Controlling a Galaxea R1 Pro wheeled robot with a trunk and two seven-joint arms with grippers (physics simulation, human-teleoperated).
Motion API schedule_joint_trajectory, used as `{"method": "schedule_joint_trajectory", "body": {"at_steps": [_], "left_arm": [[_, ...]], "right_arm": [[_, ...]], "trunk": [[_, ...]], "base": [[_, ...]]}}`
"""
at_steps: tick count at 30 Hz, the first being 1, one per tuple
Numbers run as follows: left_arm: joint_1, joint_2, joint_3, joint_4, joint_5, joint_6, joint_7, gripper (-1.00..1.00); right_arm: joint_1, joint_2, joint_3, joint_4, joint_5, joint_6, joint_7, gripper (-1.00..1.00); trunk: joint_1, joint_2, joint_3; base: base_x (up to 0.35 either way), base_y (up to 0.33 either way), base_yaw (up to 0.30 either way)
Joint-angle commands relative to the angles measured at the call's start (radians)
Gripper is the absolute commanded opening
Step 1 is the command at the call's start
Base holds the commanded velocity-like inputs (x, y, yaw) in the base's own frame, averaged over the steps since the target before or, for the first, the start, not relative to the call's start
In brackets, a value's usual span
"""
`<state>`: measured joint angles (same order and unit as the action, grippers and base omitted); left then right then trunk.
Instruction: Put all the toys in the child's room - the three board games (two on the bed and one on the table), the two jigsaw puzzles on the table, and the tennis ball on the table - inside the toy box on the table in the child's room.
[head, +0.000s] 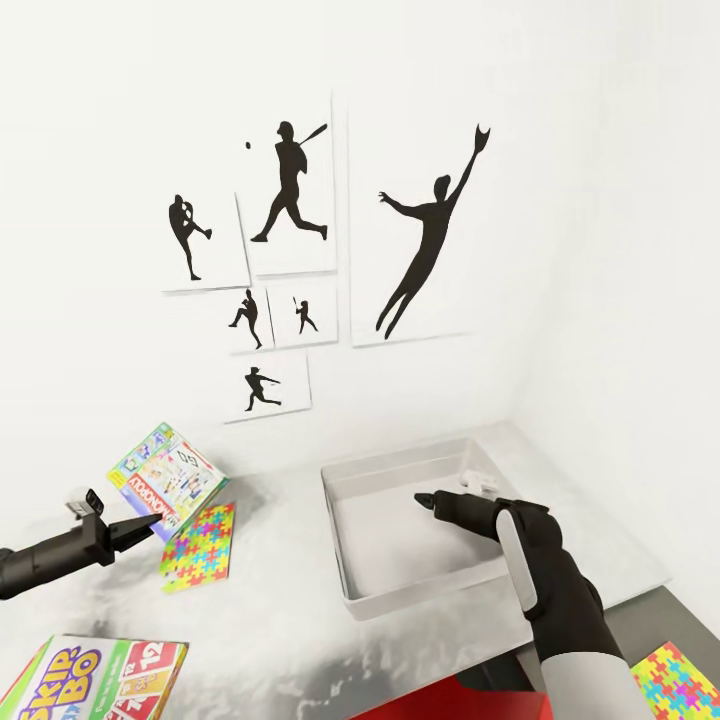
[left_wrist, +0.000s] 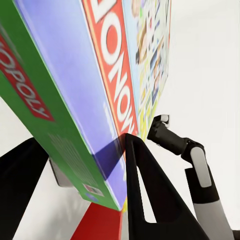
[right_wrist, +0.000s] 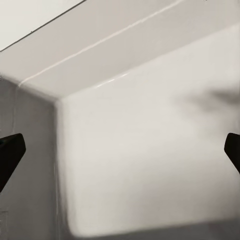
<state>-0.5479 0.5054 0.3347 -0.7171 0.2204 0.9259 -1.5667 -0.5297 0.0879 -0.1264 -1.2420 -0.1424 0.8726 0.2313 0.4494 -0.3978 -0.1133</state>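
Note:
My left gripper (head: 150, 525) is shut on the lower edge of the green-white Monopoly board game (head: 165, 478), holding it tilted above the table, left of the toy box. In the left wrist view the Monopoly box (left_wrist: 100, 75) stands between my two black fingers (left_wrist: 150, 200). A jigsaw puzzle (head: 200, 548) lies flat on the table just under it. The toy box (head: 420, 550), a light-grey tray, looks empty. My right gripper (head: 425, 498) hovers open over its inside. The tray's floor and corner (right_wrist: 125, 150) show between the spread fingertips. The tennis ball is out of view.
A Skip-Bo game box (head: 90, 680) lies at the lower left. A second jigsaw puzzle (head: 675, 685) lies lower down past the table's right corner. The white table (head: 290, 620) meets a wall with black sports silhouettes (head: 290, 190). Something red (head: 430, 700) sits below the near edge.

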Motion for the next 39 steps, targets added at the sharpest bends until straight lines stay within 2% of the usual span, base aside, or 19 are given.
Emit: {"method": "schedule_joint_trajectory", "body": {"at_steps": [1, 4, 6, 10, 13, 14, 16, 20, 21, 25, 28, 30, 34, 38, 39], "left_arm": [[-0.002, -0.002, -0.001, -0.001, 0.000, 0.015, -0.004, -1.00], [-0.014, -0.015, -0.005, -0.016, 0.001, 0.030, -0.001, -1.00], [-0.048, -0.034, -0.008, -0.038, -0.002, 0.066, 0.002, -1.00], [-0.130, -0.101, -0.025, -0.054, -0.010, 0.101, 0.078, -1.00], [-0.201, -0.180, -0.043, -0.055, -0.010, 0.112, 0.184, -1.00], [-0.213, -0.192, -0.046, -0.054, -0.010, 0.113, 0.200, -1.00], [-0.255, -0.240, -0.063, -0.049, -0.010, 0.115, 0.264, -1.00], [-0.339, -0.376, -0.098, 0.004, -0.008, 0.112, 0.430, -1.00], [-0.346, -0.392, -0.100, 0.016, -0.008, 0.111, 0.455, -1.00], [-0.383, -0.492, -0.106, 0.102, -0.004, 0.105, 0.637, -1.00], [-0.390, -0.555, -0.107, 0.140, -0.004, 0.084, 0.701, -1.00], [-0.391, -0.576, -0.107, 0.168, -0.004, 0.058, 0.713, -1.00], [-0.393, -0.613, -0.107, 0.286, -0.005, -0.047, 0.724, -1.00], [-0.392, -0.625, -0.108, 0.408, -0.009, -0.168, 0.725, -1.00], [-0.392, -0.626, -0.108, 0.421, -0.009, -0.178, 0.725, -1.00]], "right_arm": [[-0.001, 0.001, -0.003, -0.002, -0.002, 0.006, 0.003, 1.00], [-0.001, 0.001, -0.005, -0.004, -0.004, 0.009, 0.004, 1.00], [-0.001, -0.001, -0.005, -0.006, -0.004, 0.010, 0.005, 1.00], [-0.001, -0.008, -0.004, -0.035, -0.005, 0.021, 0.005, 1.00], [0.011, -0.009, -0.005, -0.089, -0.006, 0.050, 0.005, 1.00], [0.016, -0.009, -0.005, -0.099, -0.006, 0.055, 0.005, 1.00], [0.033, -0.010, -0.006, -0.143, -0.006, 0.070, 0.005, 1.00], [0.052, -0.010, -0.006, -0.196, -0.006, 0.090, 0.028, 1.00], [0.053, -0.010, -0.006, -0.199, -0.006, 0.091, 0.033, 1.00], [0.056, -0.011, -0.010, -0.208, -0.005, 0.097, 0.074, 1.00], [0.057, -0.011, -0.021, -0.210, -0.005, 0.098, 0.088, 1.00], [0.057, -0.011, -0.024, -0.210, -0.005, 0.098, 0.091, 1.00], [0.057, -0.011, -0.028, -0.211, -0.005, 0.101, 0.093, 1.00], [0.057, -0.011, -0.028, -0.211, -0.005, 0.103, 0.094, 1.00], [0.057, -0.011, -0.028, -0.212, -0.005, 0.103, 0.094, 1.00]], "trunk": [[0.001, -0.002, -0.002], [0.001, -0.002, -0.002], [0.001, -0.002, -0.002], [0.001, -0.002, -0.002], [0.001, -0.002, -0.002], [0.001, -0.002, -0.002], [0.001, -0.002, -0.002], [0.001, -0.002, -0.002], [0.001, -0.002, -0.002], [0.001, -0.002, -0.002], [0.001, -0.002, -0.002], [0.001, -0.002, -0.002], [0.001, -0.002, -0.002], [0.001, -0.002, -0.002], [0.001, -0.002, -0.002]], "base": [[0.000, 0.000, 0.000], [0.000, 0.000, 0.000], [0.000, 0.000, 0.000], [0.000, 0.000, 0.000], [0.000, 0.000, 0.000], [0.000, 0.000, 0.000], [0.000, 0.000, 0.000], [0.000, 0.000, 0.000], [0.000, 0.000, 0.000], [0.000, 0.000, 0.000], [0.000, 0.000, 0.000], [0.000, 0.000, 0.000], [0.000, 0.000, 0.000], [0.000, 0.000, 0.000], [0.000, 0.000, 0.000]]}}
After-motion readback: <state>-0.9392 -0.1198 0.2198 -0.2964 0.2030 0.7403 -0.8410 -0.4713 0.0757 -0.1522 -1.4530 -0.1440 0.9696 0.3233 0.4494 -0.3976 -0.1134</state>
